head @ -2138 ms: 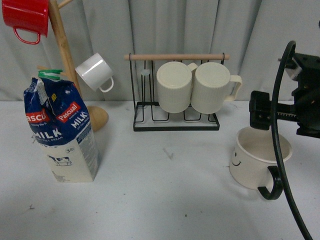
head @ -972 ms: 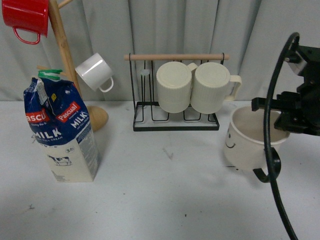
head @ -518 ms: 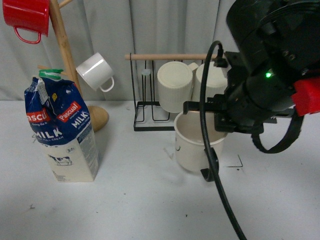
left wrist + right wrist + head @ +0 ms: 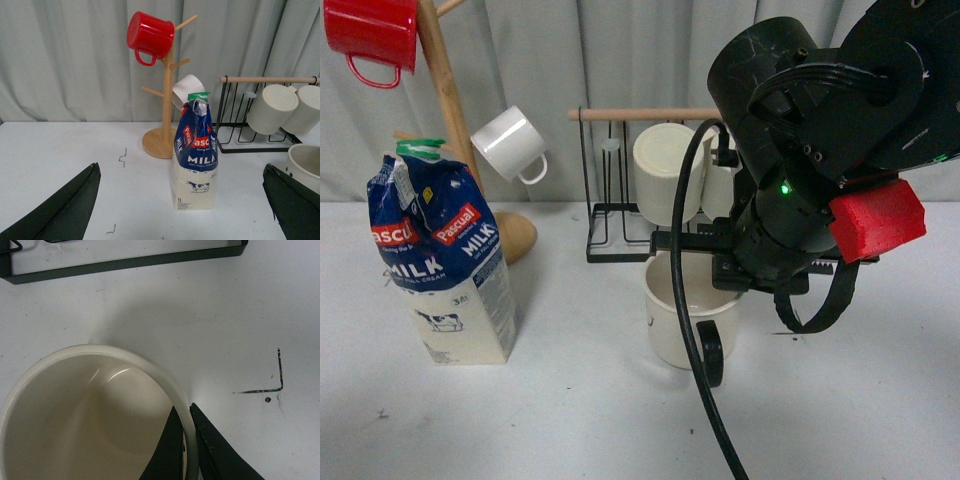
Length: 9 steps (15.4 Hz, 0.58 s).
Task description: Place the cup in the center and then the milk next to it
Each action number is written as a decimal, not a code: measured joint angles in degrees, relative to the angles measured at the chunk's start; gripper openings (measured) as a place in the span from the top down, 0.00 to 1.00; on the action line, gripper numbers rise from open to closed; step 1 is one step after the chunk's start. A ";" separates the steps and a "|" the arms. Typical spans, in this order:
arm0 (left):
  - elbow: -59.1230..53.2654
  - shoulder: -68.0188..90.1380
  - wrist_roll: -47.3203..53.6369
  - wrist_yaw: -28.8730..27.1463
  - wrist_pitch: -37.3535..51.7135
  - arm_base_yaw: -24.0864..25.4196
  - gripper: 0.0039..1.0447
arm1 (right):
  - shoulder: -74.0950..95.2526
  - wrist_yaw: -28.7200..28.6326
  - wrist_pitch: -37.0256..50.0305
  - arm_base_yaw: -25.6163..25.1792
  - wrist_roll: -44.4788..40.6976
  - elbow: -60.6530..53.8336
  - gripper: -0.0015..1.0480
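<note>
Two containers are waiting on me. My left fingers [image 4: 65, 210] are hanging spread wide, holding nothing and facing the milk carton [image 4: 440, 270]. It is standing upright at the desk's [image 4: 570, 420] left, capped, awaiting its turn. Near the middle, before the rack [image 4: 620, 240], my right fingers [image 4: 216, 460] are pinching the empty cup's [image 4: 680, 320] rim, one inside and one outside, leaving its handle [image 4: 710, 355] free.

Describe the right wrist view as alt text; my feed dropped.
The right gripper pinches the rim of the cream cup, seen from above and empty, one finger inside and one outside. Around it: white table, a black rack base and a black corner mark.
</note>
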 joint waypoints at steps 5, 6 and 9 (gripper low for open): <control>0.00 0.00 0.00 0.00 0.00 0.00 0.06 | 0.68 -1.22 0.55 0.00 1.01 -0.28 0.97; 0.00 0.00 0.00 -0.02 0.00 0.00 0.06 | 0.92 -1.25 0.48 -0.04 1.20 -0.28 0.97; 0.00 0.00 0.00 0.00 0.00 0.00 0.06 | 0.90 -1.60 0.17 -0.46 0.98 -0.28 0.84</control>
